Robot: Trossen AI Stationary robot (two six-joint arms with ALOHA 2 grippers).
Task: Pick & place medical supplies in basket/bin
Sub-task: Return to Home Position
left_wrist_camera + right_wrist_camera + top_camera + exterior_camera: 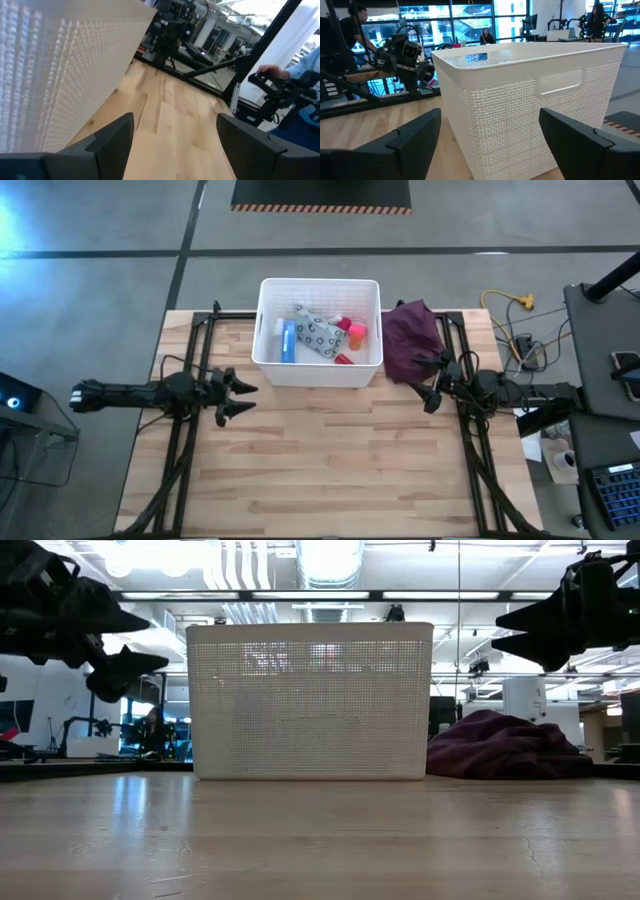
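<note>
The white ribbed basket (318, 330) stands at the table's far middle. Inside it lie a blue packet (288, 340), a pale green patterned pouch (317, 332), and pink (355, 333) and red (345, 359) pieces. My left gripper (243, 399) hovers open above the table, left of the basket's near left corner. My right gripper (428, 379) hovers open to the basket's right, beside the dark purple cloth (412, 338). In the low view both grippers (135, 670) (520, 628) hang clear above the table on either side of the basket (310, 700).
The dark purple cloth (505, 748) lies bunched at the table's far right, just behind my right gripper. Bare wooden tabletop (330, 460) stretches across the near half. Cables and a desk with equipment sit beyond the right edge. A person's hand shows in the room in the left wrist view.
</note>
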